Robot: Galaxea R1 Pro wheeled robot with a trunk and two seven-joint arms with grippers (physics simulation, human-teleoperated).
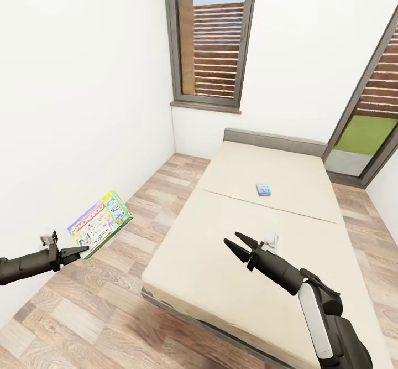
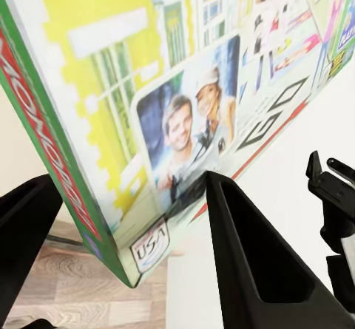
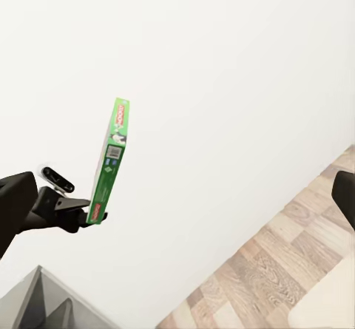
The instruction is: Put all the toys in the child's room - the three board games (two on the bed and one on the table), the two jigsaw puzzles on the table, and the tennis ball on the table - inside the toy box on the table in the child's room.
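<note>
My left gripper [image 1: 83,251] is shut on the corner of the larger board game [image 1: 100,223], a flat box with green-yellow edges and a busy printed lid, held in the air over the floor beside the left wall. The left wrist view shows that board game [image 2: 177,100] clamped between the two dark fingers [image 2: 244,255]. In the right wrist view the same box [image 3: 111,159] appears edge-on against the white wall. A small, mostly blue board game [image 1: 263,190] lies on the bed [image 1: 221,258]. My right gripper [image 1: 236,243] hangs open over the bed's near half, holding nothing.
A white wall runs close along the left. A strip of wood-plank floor [image 1: 121,280] lies between that wall and the bed. A tall dark-framed window [image 1: 213,37] stands behind the headboard, and another glazed opening [image 1: 370,131] is at the right.
</note>
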